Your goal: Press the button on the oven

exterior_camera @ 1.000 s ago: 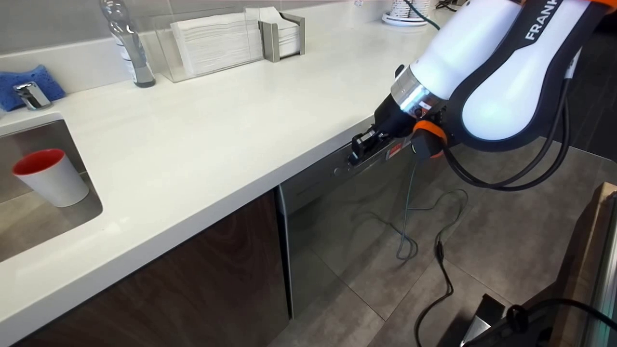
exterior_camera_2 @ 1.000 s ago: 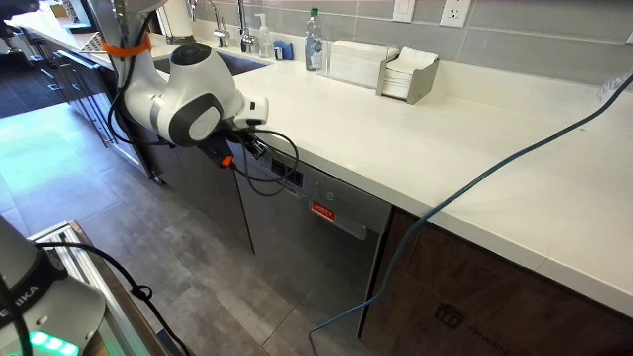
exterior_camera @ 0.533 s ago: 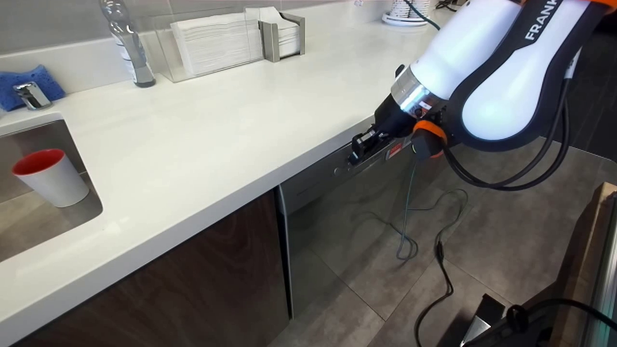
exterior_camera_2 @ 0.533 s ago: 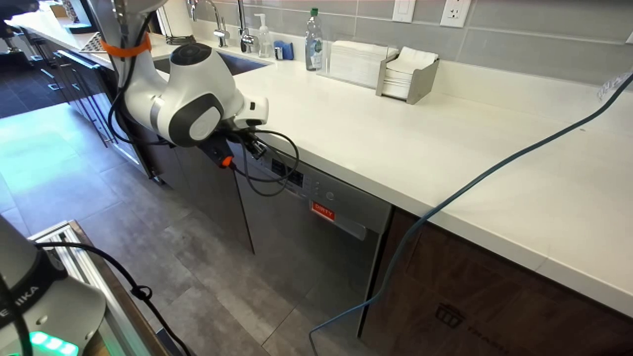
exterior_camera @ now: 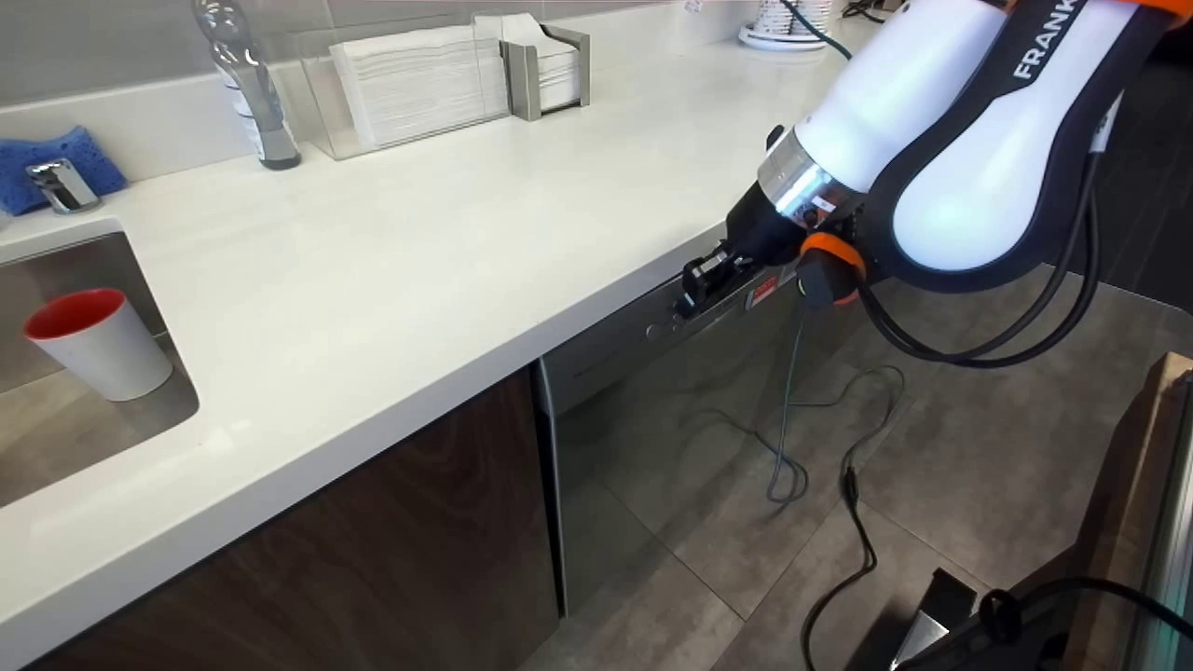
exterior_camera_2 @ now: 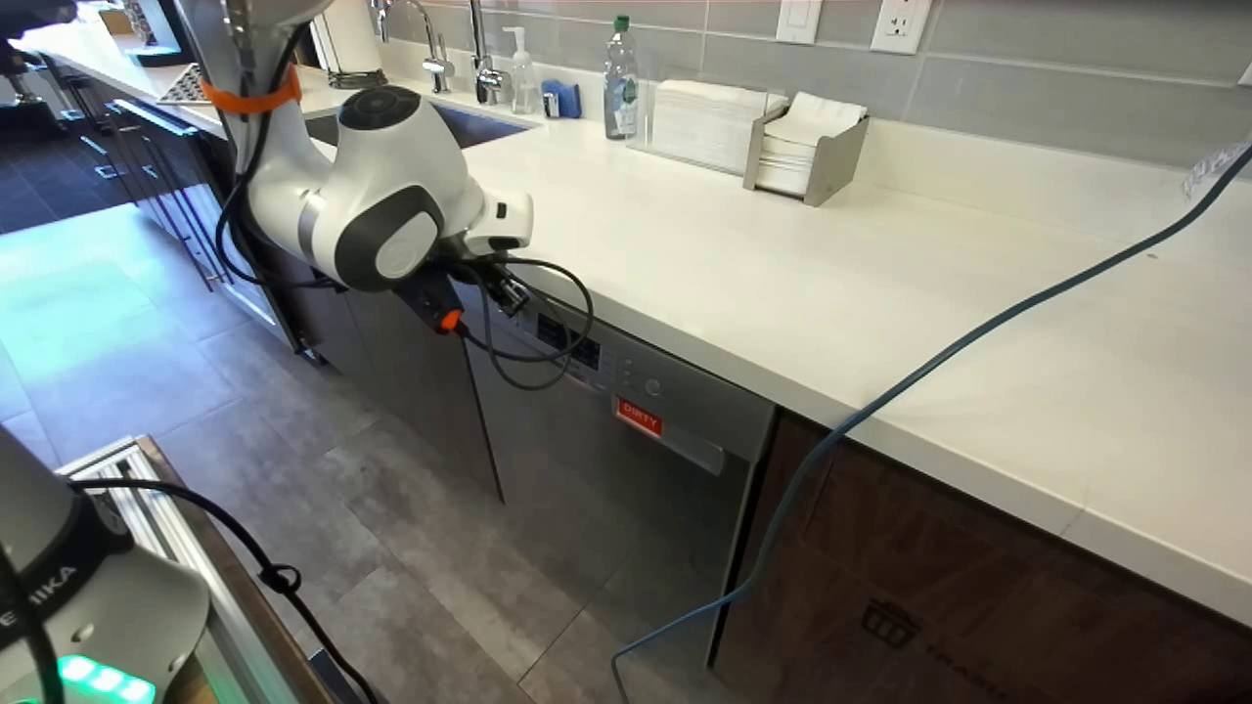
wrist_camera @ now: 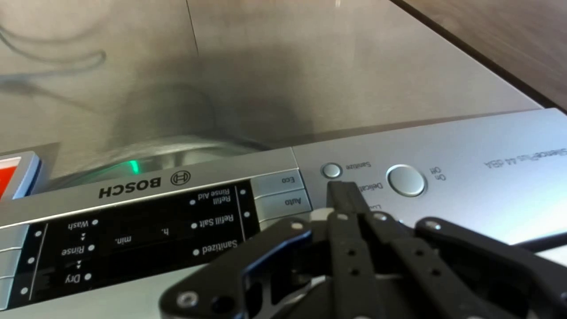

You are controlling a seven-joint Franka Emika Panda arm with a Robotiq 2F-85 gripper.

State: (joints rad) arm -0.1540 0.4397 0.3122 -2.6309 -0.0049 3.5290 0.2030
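1. The machine (exterior_camera_2: 606,489) is built in under the counter (exterior_camera_2: 782,264), with its control panel (wrist_camera: 463,195) along the top of the front – where a person standing would reach it. (The lettering runs Wash, Rinse, Dry, so I'd call it a dishwasher.)

2. On that panel, the large On/Off button (wrist_camera: 405,180) lies towards the end marked SilencePlus. The small Sanitize button (wrist_camera: 331,170) lies between it and the Eco key (wrist_camera: 279,182). Which one is wanted, the task doesn't say.

3. The gripper (wrist_camera: 347,192) is right at the panel, its jaws together with no gap I can make out and nothing held; I take that as making one firm poker. Sanitize shows just past the tips, On/Off off to one side, and the Delicate label is partly covered by them. Whether they touch the panel I can't tell.

4. The arm (exterior_camera: 867,93) slants down to the panel past the counter's edge, presumably so the tips meet the buttons and not the lip above.

5. A DIRTY sign (exterior_camera_2: 639,416) sits at the panel's lower edge, most likely to warn about the load.

6. Paper towels (exterior_camera_2: 712,122) stand well above and behind the panel – out of the push's way.
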